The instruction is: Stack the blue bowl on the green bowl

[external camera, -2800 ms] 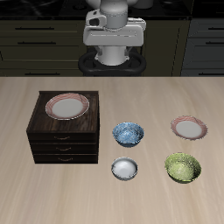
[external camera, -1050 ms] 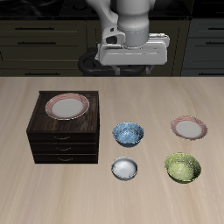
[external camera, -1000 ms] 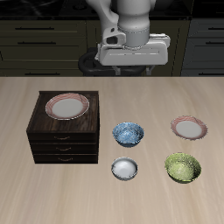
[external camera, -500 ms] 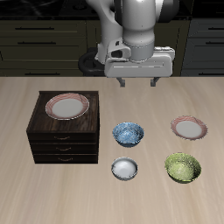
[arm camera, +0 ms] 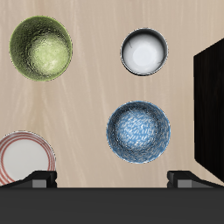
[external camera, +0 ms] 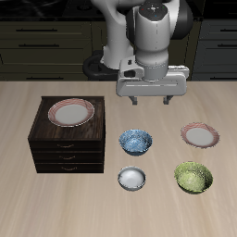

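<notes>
The blue bowl (external camera: 136,142) with its speckled white-and-blue inside sits on the table beside the dark cabinet; it also shows in the wrist view (arm camera: 138,131). The olive-green bowl (external camera: 193,177) sits nearer the table's front edge, apart from it, and shows in the wrist view (arm camera: 40,47). My gripper (external camera: 150,98) hangs high above the table, behind the blue bowl, open and empty. Its two fingertips (arm camera: 39,178) show at the frame's edge in the wrist view.
A dark wooden cabinet (external camera: 67,145) carries a pink-rimmed plate (external camera: 71,113) on top. A second pink-rimmed plate (external camera: 199,135) lies behind the green bowl. A small white-grey bowl (external camera: 132,178) sits in front of the blue bowl.
The arm has swung forward and down from the back of the table toward the bowls, and the gripper now points downward. The bowls and plates have not moved.
</notes>
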Motion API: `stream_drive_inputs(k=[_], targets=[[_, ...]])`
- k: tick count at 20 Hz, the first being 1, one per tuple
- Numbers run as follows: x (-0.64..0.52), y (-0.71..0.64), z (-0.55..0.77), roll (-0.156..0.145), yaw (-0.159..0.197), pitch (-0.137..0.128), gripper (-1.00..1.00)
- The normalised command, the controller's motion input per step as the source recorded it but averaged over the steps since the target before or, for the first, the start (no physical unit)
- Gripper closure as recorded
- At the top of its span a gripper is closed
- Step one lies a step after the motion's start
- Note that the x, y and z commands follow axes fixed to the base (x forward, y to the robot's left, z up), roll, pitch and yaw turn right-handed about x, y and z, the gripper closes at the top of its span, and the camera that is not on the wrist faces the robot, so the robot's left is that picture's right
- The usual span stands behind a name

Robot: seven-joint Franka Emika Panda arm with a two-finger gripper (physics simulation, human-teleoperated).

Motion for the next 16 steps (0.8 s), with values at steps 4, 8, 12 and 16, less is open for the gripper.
stream_drive_inputs(k=[4, 8, 12, 16], targets=[[0.06, 0.01, -0.28, -0.006, -0.016, 0.023, -1.0], [0.04, 0.0, -0.24, 0.0, -0.004, 0.026, -1.0], [0.02, 0.06, -0.37, -0.004, 0.023, 0.033, -1.0], [0.02, 0.09, -0.31, 0.008, -0.007, 0.04, -1.0]])
